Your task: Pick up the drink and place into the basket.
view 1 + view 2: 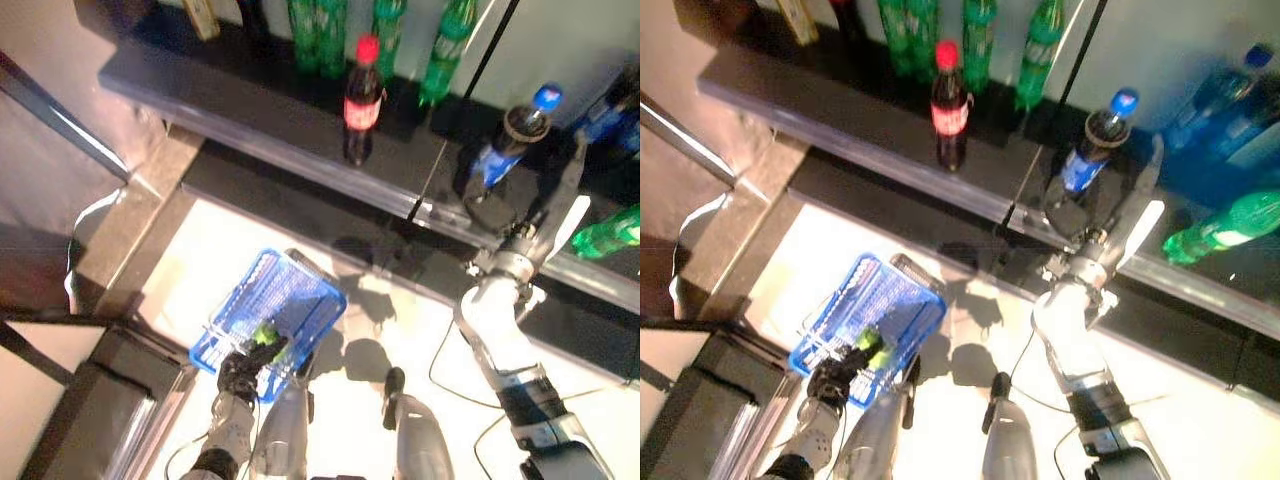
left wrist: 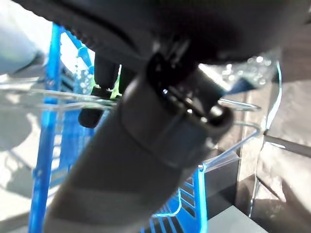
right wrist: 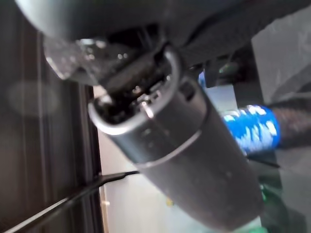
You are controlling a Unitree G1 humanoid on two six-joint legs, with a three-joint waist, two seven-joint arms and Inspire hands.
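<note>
Two hands busy: right hand (image 1: 497, 195) is up at the shelf (image 1: 250, 120), at the dark cola bottle with the blue cap and blue label (image 1: 520, 135). Head views put the hand low on the bottle's body, but I can't tell if the fingers are actually wrapped round it; right wrist view shows mostly the thumb with a strip of blue label (image 3: 250, 130) behind it. Bottle is upright on the shelf, not lifted as far as I can judge. Left hand (image 1: 245, 365) holds the blue basket (image 1: 300, 300) by its near rim, fingers curled over the wire handle (image 2: 233, 104); basket hangs low, well apart from the shelf, and has a small green item in it. Risks as I see them: if the grip is low and partial, the tall bottle may tip or twist out on the lift. A green bottle (image 1: 610, 235) stands upright just right of the hand, and another blue bottle (image 1: 615, 115) sits close behind, so a wide swing out could knock either. Red-cap cola bottle (image 1: 362, 100) stands further left, likely clear. Long carry down to the basket too; a loose hold could let go over the floor. Basket hangs from one hand, so a hard drop-in may swing it.
</note>
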